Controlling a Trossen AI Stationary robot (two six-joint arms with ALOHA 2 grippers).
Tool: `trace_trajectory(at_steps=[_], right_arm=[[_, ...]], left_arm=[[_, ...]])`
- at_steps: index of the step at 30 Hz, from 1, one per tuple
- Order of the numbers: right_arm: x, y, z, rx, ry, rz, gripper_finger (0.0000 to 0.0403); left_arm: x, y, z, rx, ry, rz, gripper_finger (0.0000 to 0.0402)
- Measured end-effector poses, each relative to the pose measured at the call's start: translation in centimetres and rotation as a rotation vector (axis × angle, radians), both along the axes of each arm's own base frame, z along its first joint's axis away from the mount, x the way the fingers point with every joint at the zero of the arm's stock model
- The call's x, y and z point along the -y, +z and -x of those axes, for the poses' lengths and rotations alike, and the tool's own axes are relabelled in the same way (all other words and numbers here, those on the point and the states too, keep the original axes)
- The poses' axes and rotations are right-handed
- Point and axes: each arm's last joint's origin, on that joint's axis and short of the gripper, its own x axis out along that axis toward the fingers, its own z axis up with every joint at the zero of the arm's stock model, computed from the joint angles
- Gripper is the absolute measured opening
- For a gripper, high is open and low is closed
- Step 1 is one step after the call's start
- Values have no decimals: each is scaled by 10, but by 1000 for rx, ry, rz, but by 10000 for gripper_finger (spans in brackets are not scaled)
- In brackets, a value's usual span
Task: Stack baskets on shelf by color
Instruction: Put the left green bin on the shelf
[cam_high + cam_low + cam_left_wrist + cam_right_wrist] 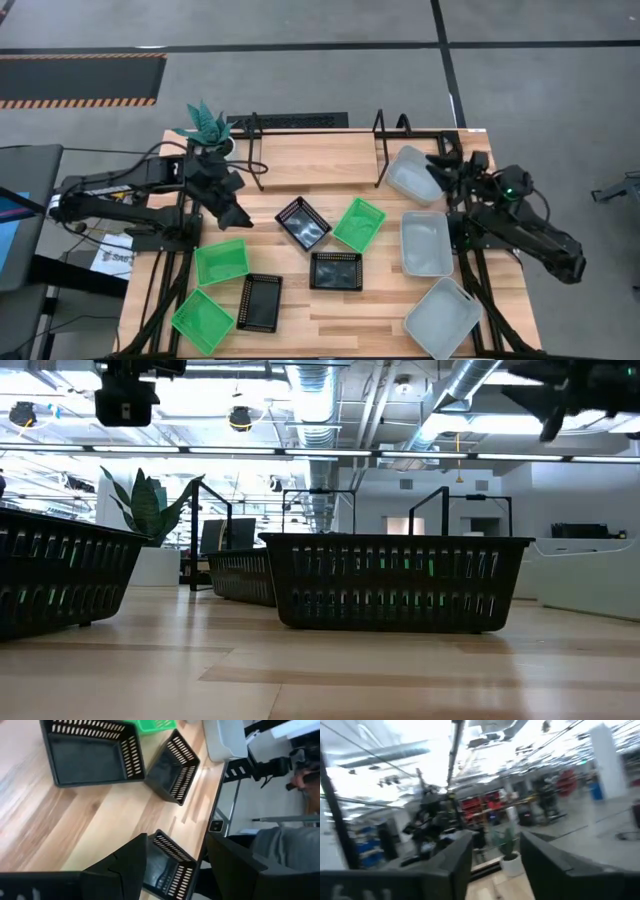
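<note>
The shelf (320, 160), a light wooden board on a black wire frame with upright end loops, spans the far edge of the table and carries no basket on its middle stretch; nothing is stacked yet.

Just left of the shelf's left loop stands a spiky green potted plant (207, 126). The left gripper (232, 212) hangs just in front of the shelf's left half, its fingers apart with nothing between them. In front of it lie a bright green rectangular plastic basket (221, 262) and, at the near-left corner well away from the shelf, a second green basket (202, 320). Beside these is a black mesh-sided basket (259, 302).

Below the shelf's middle sit a tilted black mesh basket (303, 222), a third black basket (335, 270) and a third green basket (359, 224).

By the shelf's right loop a translucent white plastic basket (414, 173) lies just off the board's right end, with the right gripper (442, 168) high above it, fingers spread and empty. A second white basket (426, 243) and a third white basket (442, 317) lie nearer, in line down the right side.

The step looks like a first pick. It would go best by pinching one side wall squarely, lifting level, and starting each colour's pile well apart along the board so the larger white ones have room.
</note>
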Motion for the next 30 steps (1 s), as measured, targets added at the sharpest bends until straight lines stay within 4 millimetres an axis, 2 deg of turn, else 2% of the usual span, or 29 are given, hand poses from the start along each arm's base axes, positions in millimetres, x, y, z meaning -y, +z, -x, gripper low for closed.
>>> trace_trajectory(at_steps=[4, 9, 16, 22, 30], right_arm=[[4, 26, -3, -98, -38, -44, 243], [16, 45, -21, -324, -44, -122, 247], [36, 45, -49, -580, -14, -264, 238], [39, 40, -61, -625, 39, -287, 238], [34, 40, -61, -629, 69, -286, 237]], left_arm=[[0, -1, -1, -28, 32, 35, 194], [1, -4, 3, -81, 38, 56, 194], [11, -17, 20, -291, -35, 8, 194], [24, -22, 28, -380, -101, -195, 194], [39, -28, 24, -397, -155, -358, 194]])
